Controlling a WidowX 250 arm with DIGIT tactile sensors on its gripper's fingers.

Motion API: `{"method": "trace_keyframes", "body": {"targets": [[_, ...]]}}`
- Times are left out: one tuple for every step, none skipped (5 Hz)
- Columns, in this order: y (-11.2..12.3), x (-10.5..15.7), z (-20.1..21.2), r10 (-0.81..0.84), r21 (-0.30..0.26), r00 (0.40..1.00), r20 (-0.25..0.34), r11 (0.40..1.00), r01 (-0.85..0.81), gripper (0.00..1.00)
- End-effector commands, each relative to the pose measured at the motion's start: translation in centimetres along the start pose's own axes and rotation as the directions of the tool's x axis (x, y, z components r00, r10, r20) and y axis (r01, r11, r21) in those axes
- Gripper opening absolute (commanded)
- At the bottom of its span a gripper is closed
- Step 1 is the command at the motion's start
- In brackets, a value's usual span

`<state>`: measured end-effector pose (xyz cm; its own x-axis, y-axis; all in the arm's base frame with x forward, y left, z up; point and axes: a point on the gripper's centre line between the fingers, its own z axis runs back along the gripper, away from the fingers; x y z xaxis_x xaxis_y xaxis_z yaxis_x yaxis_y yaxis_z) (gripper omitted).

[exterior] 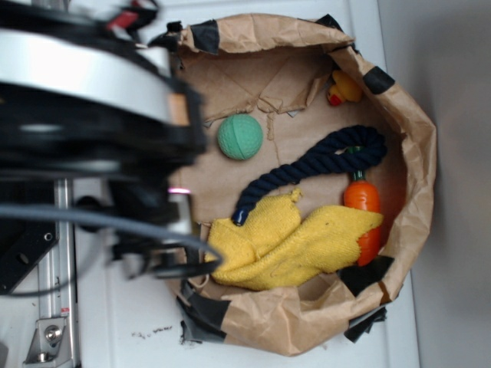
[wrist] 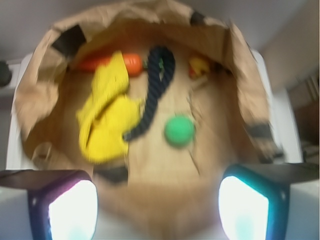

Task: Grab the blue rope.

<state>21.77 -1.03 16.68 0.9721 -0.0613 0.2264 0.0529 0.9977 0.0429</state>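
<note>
The blue rope (exterior: 314, 165) is a thick dark navy twisted rope bent in a loop, lying inside a brown paper bag tray (exterior: 418, 138). One end lies against the yellow cloth (exterior: 288, 245). In the wrist view the rope (wrist: 155, 80) lies mid-frame, far ahead of my gripper (wrist: 157, 207). The gripper is open and empty, its two fingers wide apart over the near rim of the bag. In the exterior view the arm is a large blurred black mass at the left; its fingertips do not show there.
An orange carrot toy (exterior: 364, 207) lies beside the rope's loop. A green ball (exterior: 240, 136) sits near the rope's middle, also in the wrist view (wrist: 179, 131). A yellow duck toy (exterior: 345, 88) is in the bag's far corner. The bag's raised walls ring everything.
</note>
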Motion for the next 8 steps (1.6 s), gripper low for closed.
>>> {"method": "trace_keyframes", "body": {"targets": [[0.5,4.7,-8.4,-0.062,0.034,0.992,-0.109,0.997,0.066,1.0],[-0.4,4.7,-11.3,-0.081,0.03,0.983,-0.166,0.996,0.087,1.0],[-0.7,4.0,-13.2,-0.061,0.046,0.974,-0.218,0.996,0.072,1.0],[-0.3,4.7,-14.7,-0.089,0.049,0.966,-0.241,0.993,0.104,1.0],[1.0,6.3,-15.3,-0.077,0.03,0.967,-0.243,0.996,0.087,1.0],[2.0,6.5,-15.9,-0.003,0.022,0.965,-0.262,1.0,0.009,0.0],[2.2,5.7,-15.3,0.005,0.038,0.964,-0.266,0.999,0.006,0.0],[2.2,5.2,-13.5,0.036,0.051,0.966,-0.256,0.998,-0.023,0.0]]}}
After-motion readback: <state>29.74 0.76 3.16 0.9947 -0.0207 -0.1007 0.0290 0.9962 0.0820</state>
